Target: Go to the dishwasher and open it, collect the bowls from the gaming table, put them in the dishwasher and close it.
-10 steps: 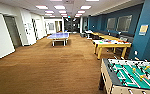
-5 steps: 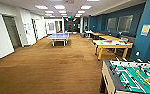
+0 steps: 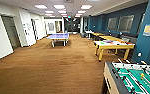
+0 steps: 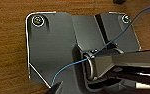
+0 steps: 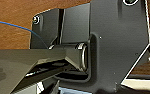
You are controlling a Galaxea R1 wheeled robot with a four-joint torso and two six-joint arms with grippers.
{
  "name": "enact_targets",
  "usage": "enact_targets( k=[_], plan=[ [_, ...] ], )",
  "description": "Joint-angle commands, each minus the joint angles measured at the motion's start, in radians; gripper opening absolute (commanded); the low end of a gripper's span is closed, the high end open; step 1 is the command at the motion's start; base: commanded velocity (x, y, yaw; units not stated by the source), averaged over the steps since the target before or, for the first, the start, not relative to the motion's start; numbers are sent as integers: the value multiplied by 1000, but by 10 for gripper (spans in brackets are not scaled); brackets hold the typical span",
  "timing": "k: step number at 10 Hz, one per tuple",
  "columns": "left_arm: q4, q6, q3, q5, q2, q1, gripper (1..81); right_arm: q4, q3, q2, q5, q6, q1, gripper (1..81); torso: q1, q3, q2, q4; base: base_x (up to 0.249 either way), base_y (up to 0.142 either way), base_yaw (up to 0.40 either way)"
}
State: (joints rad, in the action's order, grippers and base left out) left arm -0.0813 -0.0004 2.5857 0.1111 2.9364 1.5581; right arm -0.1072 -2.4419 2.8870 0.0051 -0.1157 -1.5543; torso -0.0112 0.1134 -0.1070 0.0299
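Note:
The gaming table, white-topped on yellow legs, stands at mid right by the blue wall, a few metres ahead. Small colourful items lie on its top; I cannot make out bowls among them from here. The dishwasher is out of view. Both wrist views look down past the robot's own dark plate onto the brown wood-look floor, and nothing is seen held.
A table-football table with a green field and rods stands close at the lower right. A blue table-tennis table stands mid-room ahead. White walls and doors line the left. Open brown floor stretches ahead.
The whole head view has shifted slightly, so the camera has moved. Nothing in the room has changed place.

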Motion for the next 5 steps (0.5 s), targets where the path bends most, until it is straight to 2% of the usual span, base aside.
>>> enact_targets(
  k=[1,5],
  plan=[
    [0,0,-4,-47,-11,-43,811,6,11,-1,-57,-7,48,811,0,0,0,0,161,63,0],
    [2,0,-4,-47,-11,-43,811,6,11,2,-57,-7,47,811,0,0,0,0,164,65,0]
  ],
)
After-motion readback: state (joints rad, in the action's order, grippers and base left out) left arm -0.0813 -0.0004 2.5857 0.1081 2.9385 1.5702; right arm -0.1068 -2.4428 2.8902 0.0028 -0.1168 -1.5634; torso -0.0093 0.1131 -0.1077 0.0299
